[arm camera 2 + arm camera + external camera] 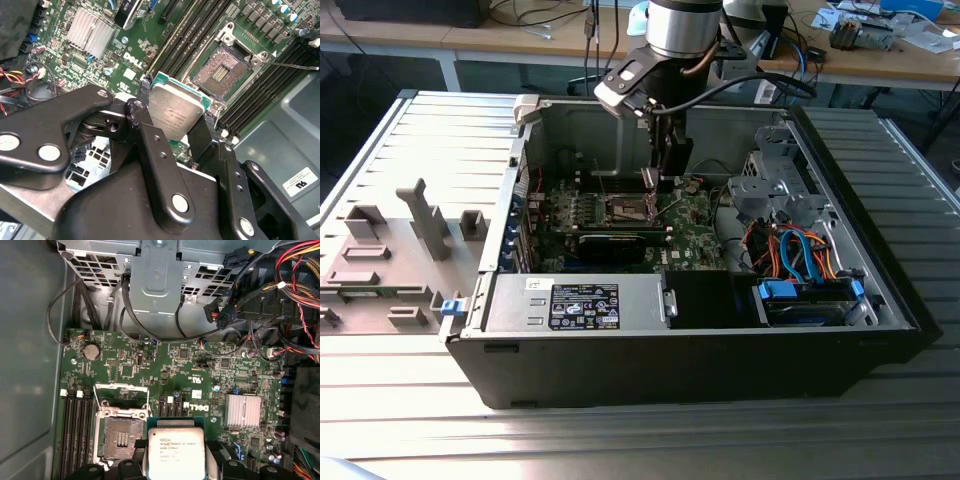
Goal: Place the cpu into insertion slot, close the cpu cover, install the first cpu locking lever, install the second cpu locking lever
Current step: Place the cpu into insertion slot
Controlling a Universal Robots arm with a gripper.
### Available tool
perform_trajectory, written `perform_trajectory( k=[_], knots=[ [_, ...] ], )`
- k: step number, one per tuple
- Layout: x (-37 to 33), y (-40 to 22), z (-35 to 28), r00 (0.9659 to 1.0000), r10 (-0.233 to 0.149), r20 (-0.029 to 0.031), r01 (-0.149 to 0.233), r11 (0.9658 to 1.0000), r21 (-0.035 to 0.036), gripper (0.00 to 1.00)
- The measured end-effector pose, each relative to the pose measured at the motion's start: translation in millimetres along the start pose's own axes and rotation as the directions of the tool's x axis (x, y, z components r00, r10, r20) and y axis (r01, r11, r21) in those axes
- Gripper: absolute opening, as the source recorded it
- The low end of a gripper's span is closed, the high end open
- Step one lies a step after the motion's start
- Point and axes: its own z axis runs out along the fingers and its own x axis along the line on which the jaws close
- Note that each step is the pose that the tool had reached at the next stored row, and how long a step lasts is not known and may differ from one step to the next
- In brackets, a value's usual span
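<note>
My gripper (650, 186) hangs inside the open computer case, shut on the cpu (175, 112), a flat square chip with a silver-grey top. The chip sits level between the black fingers (150, 145) just above the green board. The insertion slot (120, 437) lies uncovered right beside the held cpu (176, 452), a dark pin field (220, 70) edged in silvery metal. The cpu cover (121, 386) stands swung open at the slot's far edge. A thin locking lever (295, 65) sticks up free beside the slot (625, 208).
The case wall (620, 375) encloses the board. A black-labelled power supply box (585, 305) lies at the front, with a drive cage (765, 185) and coloured cables (800, 250) at the exterior view's right. A finned heat sink (243, 411) and memory slots (75, 435) flank the socket.
</note>
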Motion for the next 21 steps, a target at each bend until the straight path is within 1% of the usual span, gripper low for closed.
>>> perform_trajectory(
  k=[10,12,13,21],
  knots=[
    [0.0,0.0,0.2,0.9990,0.044,-0.0006,-0.044,0.9990,0.0031,0.54],
    [0.1,-1.0,0.5,0.9990,0.045,-0.0007,-0.045,0.9990,0.0032,0.54],
    [0.4,-2.1,2.4,0.9990,0.045,-0.0007,-0.045,0.9990,0.0032,0.54],
    [0.4,-2.2,3.5,0.9990,0.045,-0.0013,-0.045,0.9990,0.0032,0.54]
  ],
)
